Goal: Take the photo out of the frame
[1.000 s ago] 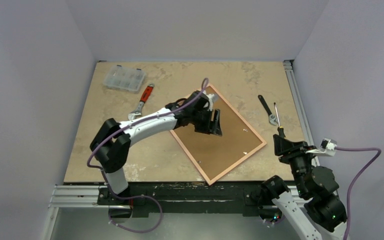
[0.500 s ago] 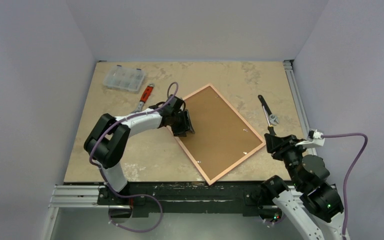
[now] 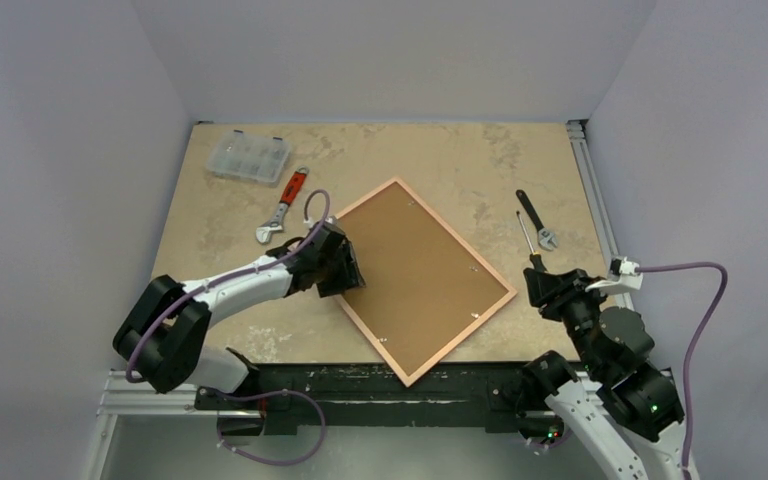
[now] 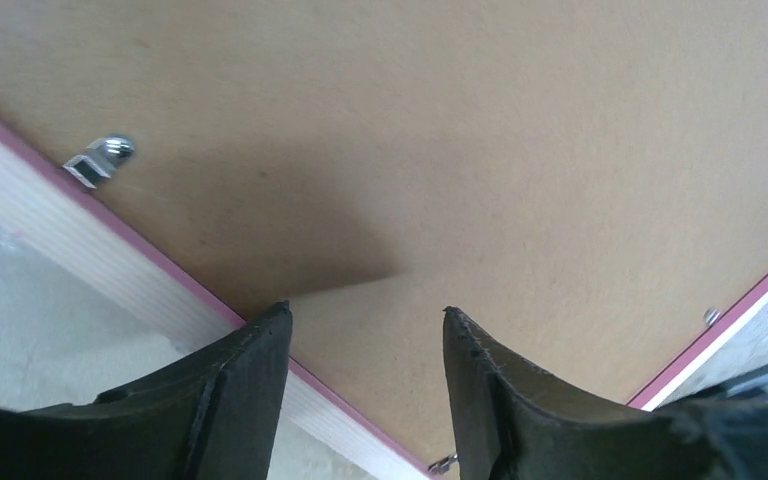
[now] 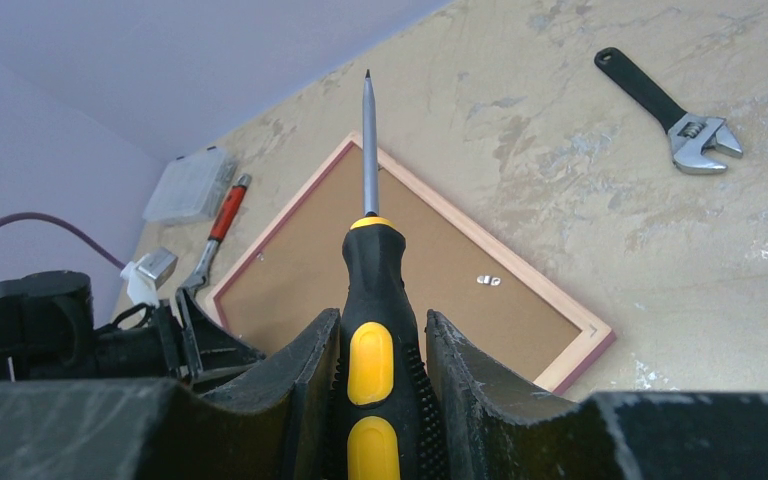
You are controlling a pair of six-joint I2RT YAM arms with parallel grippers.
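The frame (image 3: 425,270) lies back side up in the middle of the table, turned like a diamond, with its brown board (image 4: 510,150) and small metal clips (image 4: 100,160) showing. The photo is hidden under that board. My left gripper (image 3: 345,272) is at the frame's left edge, open. In the wrist view one finger (image 4: 250,350) stands over the pink rim and the other over the board, with nothing between them (image 4: 365,312). My right gripper (image 3: 545,285) hovers off the frame's right corner, shut on a black and yellow screwdriver (image 5: 370,260) that points toward the back of the table.
A red-handled adjustable wrench (image 3: 282,208) lies left of the frame and a black-handled one (image 3: 537,222) to its right. A clear compartment box (image 3: 250,155) sits at the back left. The frame's near corner reaches the table's front edge (image 3: 360,364).
My left arm has drawn back toward the near left, and the frame has slid and turned with it toward the front edge. The right gripper has shifted slightly left with the screwdriver.
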